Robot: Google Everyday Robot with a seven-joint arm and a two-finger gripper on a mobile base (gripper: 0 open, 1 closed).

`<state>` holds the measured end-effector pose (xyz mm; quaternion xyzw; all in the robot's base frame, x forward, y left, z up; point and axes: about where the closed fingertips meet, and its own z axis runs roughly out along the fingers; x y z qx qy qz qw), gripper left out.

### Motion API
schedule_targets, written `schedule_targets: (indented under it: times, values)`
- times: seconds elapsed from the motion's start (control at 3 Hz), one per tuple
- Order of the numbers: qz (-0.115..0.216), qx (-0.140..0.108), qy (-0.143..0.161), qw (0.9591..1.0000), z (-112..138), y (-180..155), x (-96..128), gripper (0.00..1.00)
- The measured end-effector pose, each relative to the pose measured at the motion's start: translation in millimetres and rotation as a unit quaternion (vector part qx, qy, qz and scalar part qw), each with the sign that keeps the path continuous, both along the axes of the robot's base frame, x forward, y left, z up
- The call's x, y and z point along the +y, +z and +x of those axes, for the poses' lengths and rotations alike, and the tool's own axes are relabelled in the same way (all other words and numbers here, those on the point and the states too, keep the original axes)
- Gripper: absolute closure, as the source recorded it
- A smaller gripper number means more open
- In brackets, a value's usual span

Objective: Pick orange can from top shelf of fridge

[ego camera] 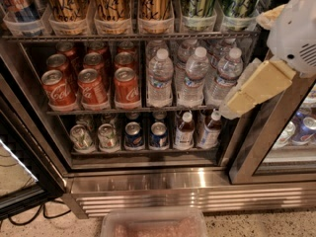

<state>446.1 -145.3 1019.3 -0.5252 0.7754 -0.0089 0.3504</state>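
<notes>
Camera view: orange can (155, 1) stands upright on top shelf (98, 36) of fridge (148, 181), rightmost of three alike. Gripper (244, 98) hangs right of the shelves and lower, so the can lies up-left. Spread or closed: spread.

fridge (148, 181) shelves with the gripper (236, 103) at the right edge

the orange can (111, 4) stands in a tray on the top shelf (128, 35), like cans either side and other cans (197, 1) further right; on the shelf below, cola cans (91, 85) left, water bottles (195, 78) right; the gripper hangs just right of the bottles, before the door post; a tub (153, 223) sits on the floor before the fridge.
</notes>
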Motion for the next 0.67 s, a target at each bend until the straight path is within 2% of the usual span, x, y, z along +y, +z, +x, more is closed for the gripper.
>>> schedule_targets:
  times: [0.33, 0.67]
  values:
    - [0.038, -0.028, -0.052, 0.9975, -9, 2, 16, 0.0]
    - [0.085, -0.075, -0.115, 0.9869, -9, 17, 30, 0.0]
